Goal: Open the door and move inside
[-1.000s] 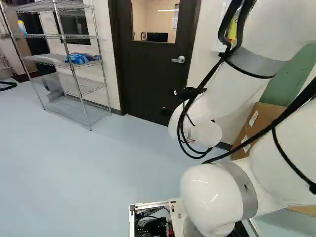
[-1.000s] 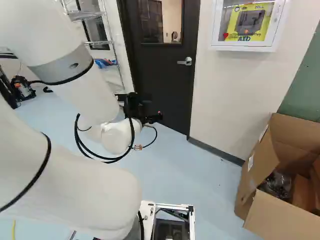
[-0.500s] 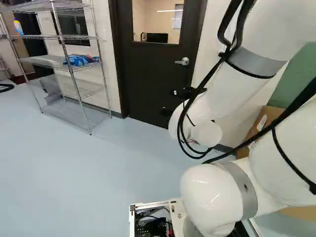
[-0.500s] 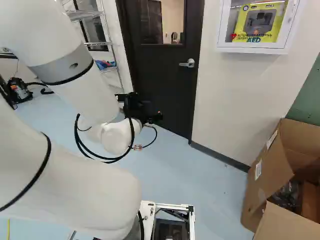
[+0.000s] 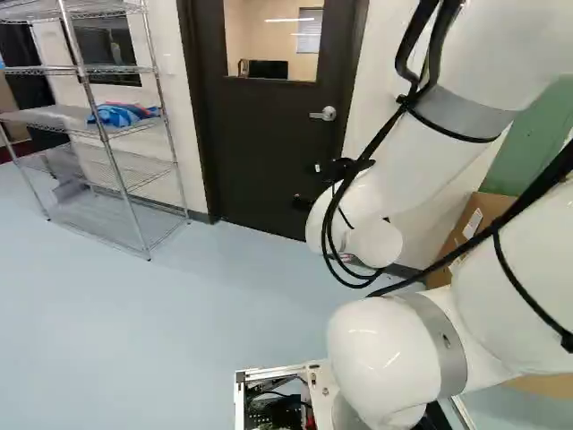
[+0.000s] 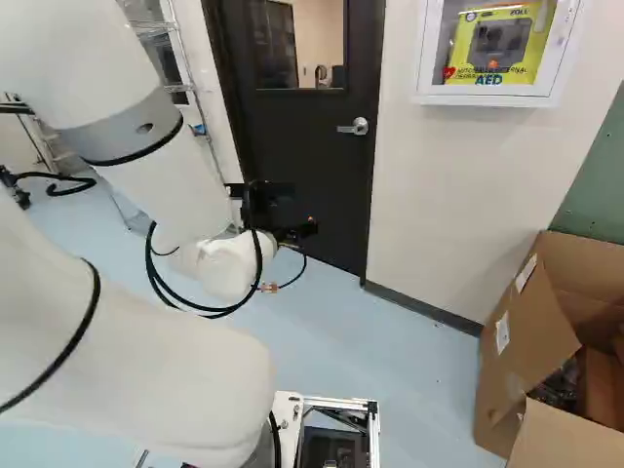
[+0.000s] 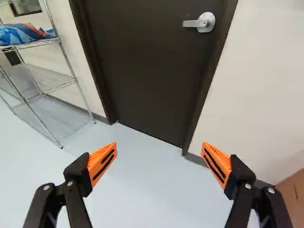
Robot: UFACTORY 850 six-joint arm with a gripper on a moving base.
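The arm [image 5: 385, 354] is filling the right of the left base view and the left of the right base view, with part of the base [image 6: 336, 403] showing beside its lowest joint. Its gripper [image 6: 300, 209] is hanging above the floor [image 5: 134, 340], its fingers standing wide apart; it is gripping nothing, and only floor is showing between the orange pads [image 7: 103, 161]. At the right of the right base view a carton [image 6: 526, 341] is standing with its flaps open. Ahead of the gripper, the door [image 5: 269, 161] is sitting closed in its frame, its handle [image 7: 204, 22] well apart from the fingers. The shelf [image 5: 45, 117] is standing beside the door, holding a blue cloth [image 5: 121, 114]. On the door's other side, a white cabinet [image 6: 487, 97] is hanging on the wall [image 6: 429, 195]. Through the window [image 5: 295, 45], a lit room is showing.
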